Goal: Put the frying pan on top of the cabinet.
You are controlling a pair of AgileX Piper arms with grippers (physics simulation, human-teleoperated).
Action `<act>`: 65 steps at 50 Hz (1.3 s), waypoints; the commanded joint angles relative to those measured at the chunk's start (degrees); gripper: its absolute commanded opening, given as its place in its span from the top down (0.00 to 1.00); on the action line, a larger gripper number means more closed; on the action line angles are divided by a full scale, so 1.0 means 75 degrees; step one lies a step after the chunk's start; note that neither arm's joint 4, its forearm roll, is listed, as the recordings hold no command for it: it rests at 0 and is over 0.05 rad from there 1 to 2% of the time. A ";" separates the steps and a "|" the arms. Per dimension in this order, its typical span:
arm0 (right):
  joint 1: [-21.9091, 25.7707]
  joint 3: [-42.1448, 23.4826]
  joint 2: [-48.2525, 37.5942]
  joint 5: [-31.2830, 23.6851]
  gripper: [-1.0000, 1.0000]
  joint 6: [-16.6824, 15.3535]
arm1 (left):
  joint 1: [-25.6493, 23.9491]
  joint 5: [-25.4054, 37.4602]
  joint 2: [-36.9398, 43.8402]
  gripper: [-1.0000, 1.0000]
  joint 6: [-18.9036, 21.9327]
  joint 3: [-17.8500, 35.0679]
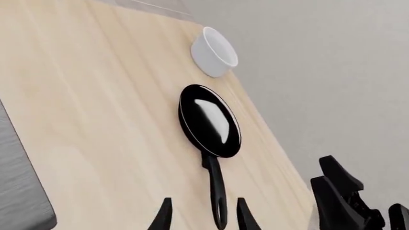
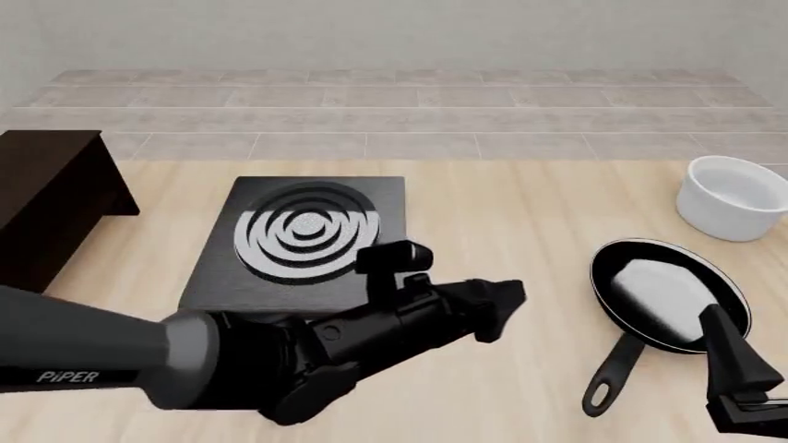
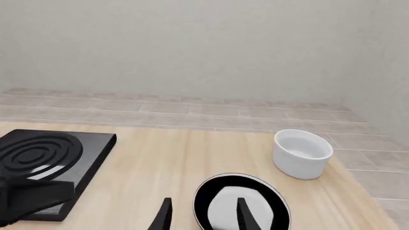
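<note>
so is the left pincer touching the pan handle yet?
Apart. In the left wrist view, wood shows between each fingertip of the open left pincer and the frying pan handle.

Simulated kitchen: stove slab (image 2: 302, 242); frying pan (image 2: 669, 293); bowl (image 2: 734, 197).

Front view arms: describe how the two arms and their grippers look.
The left arm has a smooth grey sleeve-like link with white "PiPER" lettering, then glossy black angular joints ending in a black gripper, the left gripper. The right gripper shows only black, wedge-shaped parts. Fingertips are thin, black and pointed. No cables visible.
</note>
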State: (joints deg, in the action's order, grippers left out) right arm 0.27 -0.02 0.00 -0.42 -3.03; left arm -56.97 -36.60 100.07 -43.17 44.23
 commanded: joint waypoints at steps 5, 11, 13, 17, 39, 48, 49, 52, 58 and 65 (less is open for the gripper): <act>-0.0030 0.0001 0.0000 0.0014 0.00 0.0061 | -0.0131 -0.0150 0.0810 0.00 -0.0028 0.0537; -0.0026 0.0001 0.0000 0.0001 0.00 0.0068 | -0.0259 -0.0245 0.1100 0.00 -0.0100 0.0707; -0.0005 0.0001 0.0000 0.0002 0.00 0.0019 | -0.0318 -0.0294 0.1210 0.00 -0.0126 0.0770; 0.0003 0.0001 0.0000 -0.0002 0.00 -0.0008 | -0.0394 -0.0294 0.1339 0.00 -0.0157 0.0904; -0.0033 0.0000 0.0000 0.0050 0.00 0.0029 | -0.0608 -0.0271 0.2057 0.00 -0.0077 0.1517; -0.0036 -0.0001 0.0000 0.0049 0.00 0.0024 | -0.0633 -0.0231 0.2275 0.00 -0.0173 0.1701; -0.0036 -0.0001 0.0000 0.0049 0.00 0.0022 | -0.0643 -0.0212 0.2288 0.00 -0.0155 0.1728; -0.0039 -0.0002 0.0000 0.0050 0.00 0.0027 | -0.0693 -0.0196 0.2358 0.00 -0.0217 0.1783; -0.0044 -0.0004 0.0000 0.0042 0.00 0.0042 | -0.0735 -0.0102 0.2368 0.00 -0.0218 0.1912; -0.0052 -0.0001 0.0000 0.0056 0.00 0.0067 | -0.0840 -0.0096 0.2445 0.00 -0.0215 0.2031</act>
State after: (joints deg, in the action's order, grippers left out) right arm -0.06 -0.03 0.00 -0.05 -2.71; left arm -62.43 -37.66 117.38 -44.66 58.06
